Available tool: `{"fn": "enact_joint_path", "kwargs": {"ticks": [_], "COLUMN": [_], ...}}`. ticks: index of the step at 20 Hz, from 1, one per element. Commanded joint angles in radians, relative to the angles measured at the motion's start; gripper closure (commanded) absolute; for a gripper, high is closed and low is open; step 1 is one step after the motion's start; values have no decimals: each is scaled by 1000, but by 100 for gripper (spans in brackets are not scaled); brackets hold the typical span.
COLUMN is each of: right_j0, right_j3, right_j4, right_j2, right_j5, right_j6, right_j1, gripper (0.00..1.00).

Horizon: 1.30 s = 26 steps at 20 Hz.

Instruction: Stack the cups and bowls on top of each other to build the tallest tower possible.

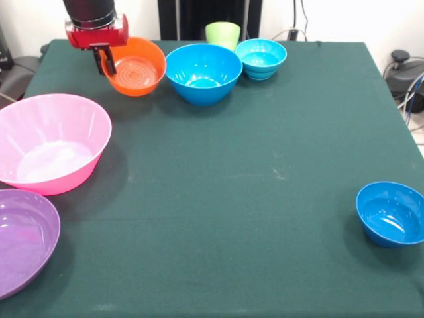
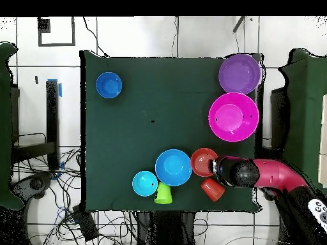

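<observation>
While my gripper (image 1: 105, 61) hangs at the rim of the small orange bowl (image 1: 137, 68), its fingers straddle that rim, pinching it, and the bowl sits tilted. Nothing lies inside it. Just beside it stands the medium blue bowl (image 1: 203, 73), then the cyan bowl (image 1: 261, 58), both empty, with the lime green cup (image 1: 223, 33) behind them. The orange cup (image 2: 212, 189) lies near my arm. Empty too are the pink bowl (image 1: 50, 142), the purple bowl (image 1: 23, 240) and the dark blue bowl (image 1: 391, 213), the first two side by side, the last apart on the worktop (image 1: 252, 172).
</observation>
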Motion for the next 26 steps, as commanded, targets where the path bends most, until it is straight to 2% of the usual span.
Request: {"fn": "enact_joint_path", "kwargs": {"ticks": [1,5,8,13,18,21,26], "right_j0": [100,125,134,140,131,150,221], "right_j3": [68,137,143,117,102,106,124], "right_j4": [21,86,107,97,108,95,40], "right_j2": [-44,-43,-53,-79,-78,-91,-137], "right_j5": [-13,18,15,-16,-7,-20,-77], "right_j6": [113,133,121,97,68,85,137], "right_j1": [-105,-200,-206,-165,-148,-163,-221], "gripper": [100,100,100,100,100,100,100]}}
